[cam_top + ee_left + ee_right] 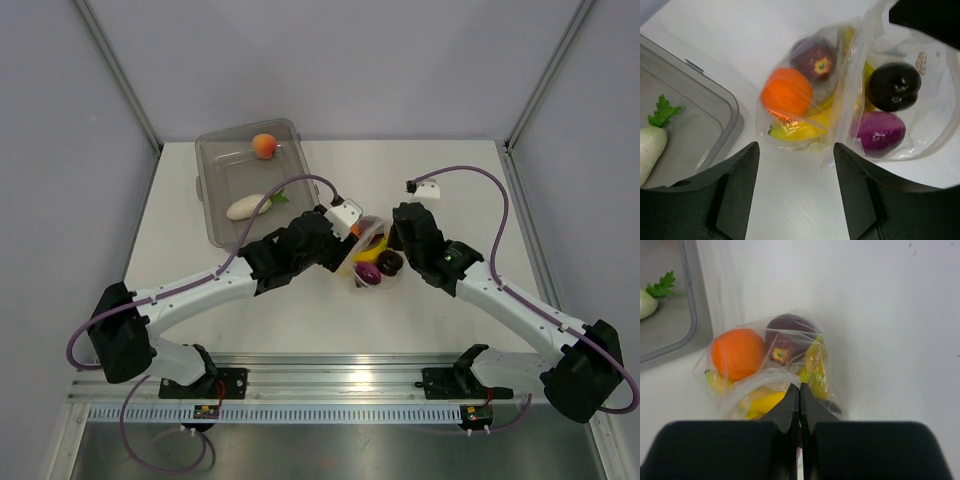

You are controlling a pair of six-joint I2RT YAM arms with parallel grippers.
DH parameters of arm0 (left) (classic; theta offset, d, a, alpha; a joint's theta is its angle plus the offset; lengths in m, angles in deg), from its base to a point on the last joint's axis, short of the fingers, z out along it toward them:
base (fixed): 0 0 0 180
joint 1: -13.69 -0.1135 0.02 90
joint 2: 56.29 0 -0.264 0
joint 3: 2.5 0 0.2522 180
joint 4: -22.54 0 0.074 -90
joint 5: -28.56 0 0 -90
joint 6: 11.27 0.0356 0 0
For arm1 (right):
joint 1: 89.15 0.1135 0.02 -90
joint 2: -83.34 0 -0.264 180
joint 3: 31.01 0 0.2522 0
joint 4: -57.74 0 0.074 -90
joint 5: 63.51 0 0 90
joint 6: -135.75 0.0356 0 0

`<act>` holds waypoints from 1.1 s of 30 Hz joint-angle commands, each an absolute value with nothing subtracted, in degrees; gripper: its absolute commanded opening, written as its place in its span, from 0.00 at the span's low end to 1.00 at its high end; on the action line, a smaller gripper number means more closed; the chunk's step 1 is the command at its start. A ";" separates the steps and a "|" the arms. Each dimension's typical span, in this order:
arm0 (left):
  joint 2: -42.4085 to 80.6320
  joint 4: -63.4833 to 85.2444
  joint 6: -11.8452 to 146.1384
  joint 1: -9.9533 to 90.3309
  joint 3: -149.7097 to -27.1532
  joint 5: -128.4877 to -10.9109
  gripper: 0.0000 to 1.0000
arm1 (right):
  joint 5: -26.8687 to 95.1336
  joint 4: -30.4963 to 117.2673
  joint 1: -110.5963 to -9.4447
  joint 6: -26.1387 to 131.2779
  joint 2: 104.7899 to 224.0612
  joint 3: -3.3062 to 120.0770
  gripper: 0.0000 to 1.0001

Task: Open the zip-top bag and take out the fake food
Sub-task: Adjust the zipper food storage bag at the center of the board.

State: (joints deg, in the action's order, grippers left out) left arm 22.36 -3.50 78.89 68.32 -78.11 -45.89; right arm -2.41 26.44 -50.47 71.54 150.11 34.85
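A white table [450, 200] fills the overhead view, walled in by pale panels. You see two white-and-black arms reaching in from the near edge, the left arm [200, 290] and the right arm [510, 300], meeting near the table's middle.

At the far left sits a rigid clear-grey rectangular plastic tub [232, 172], open at the top. It holds two pieces of fake food: a white radish with a green leafy top [248, 206] lying toward its near end, and an orange-pink peach [264, 146] at its far end.

Just right of the tub, between the two wrists, a small zip-top bag [850, 100] of clear, crinkly film lies on the table.

The left gripper [795, 147] hovers over the bag with its jaws apart, nothing between them. The right gripper [799, 390] has its jaws pressed together, apparently pinching a fold of the bag's film near the rim.

Inside the bag you can make out:
- a round orange [786, 92]
- a yellow banana bunch [800, 130] beneath it
- a dark red apple [815, 57] beside the orange
- a rounded purple piece [877, 132]
- a glossy dark round piece [894, 86] just beyond the purple one
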 commanded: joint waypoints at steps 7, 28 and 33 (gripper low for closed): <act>24.39 5.08 90.85 68.80 -72.34 -55.02 0.75 | -4.10 25.97 -53.02 72.39 149.18 36.89 0.00; 24.56 27.06 102.53 71.61 -61.35 -61.09 0.68 | 0.56 26.93 -55.66 72.65 147.42 35.49 0.00; 27.37 25.30 102.81 72.05 -63.37 -57.92 0.66 | 1.35 27.19 -55.75 72.56 146.54 35.22 0.00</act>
